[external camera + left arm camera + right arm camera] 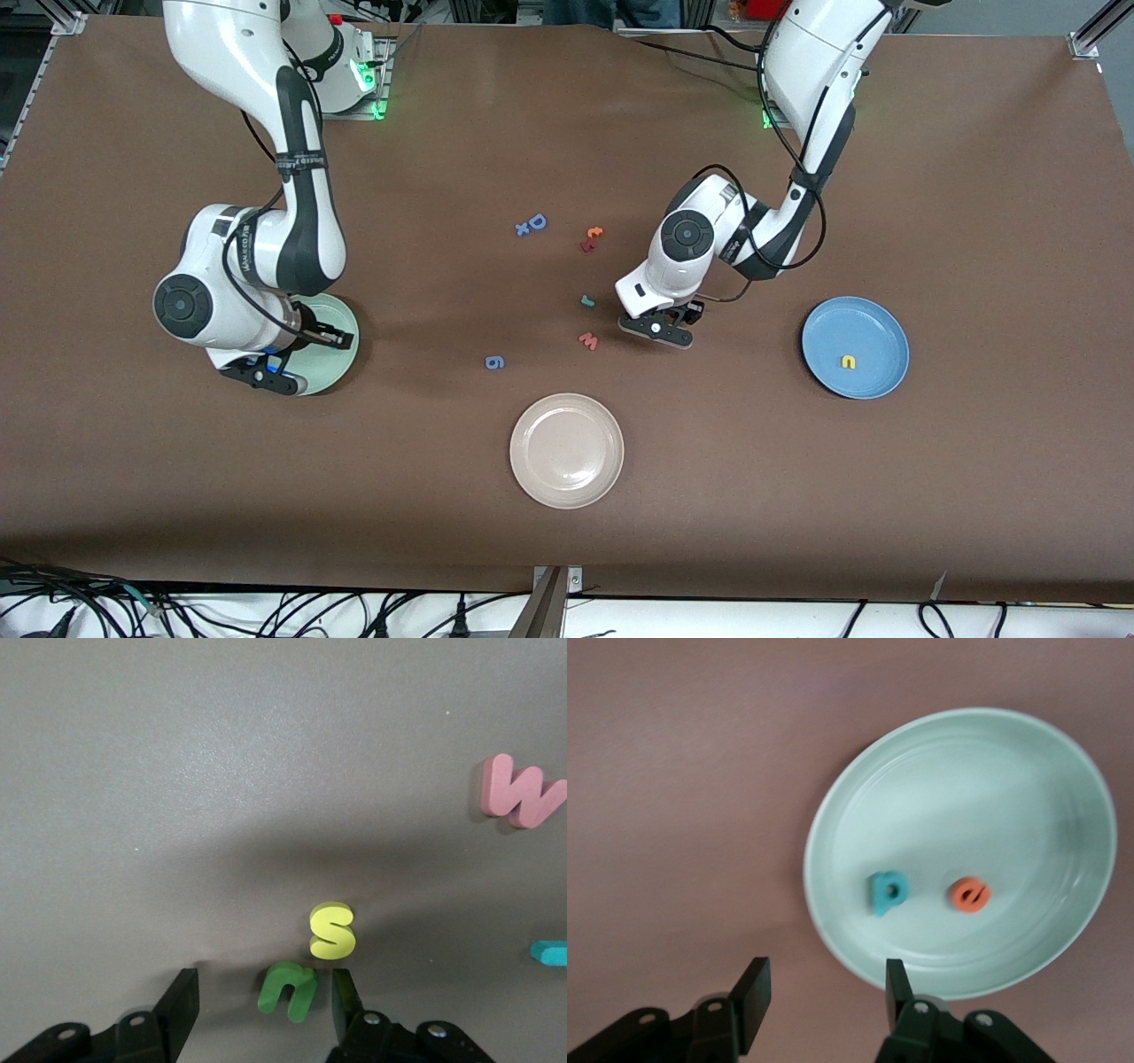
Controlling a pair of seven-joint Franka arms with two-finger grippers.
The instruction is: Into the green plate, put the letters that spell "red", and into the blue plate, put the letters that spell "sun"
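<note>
Over the green plate (1063, 788), holding teal "d" (887, 891) and orange "e" (969, 895), I see my right tool (824, 997) open, empty; left tool (261, 1001) open astride the green "u" (288, 989), beside the yellow "s" (332, 930).

Table cover (797, 496): matt brown, cloth-like. Green plate (1028, 771) and beige plate (567, 450): smooth, glossy. Foam "s" (332, 930): matt.

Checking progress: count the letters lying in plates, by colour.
Teal letter, in the green plate: 1
Orange letter, in the green plate: 1
Yellow letter, in the blue plate: 1
Total: 3
</note>
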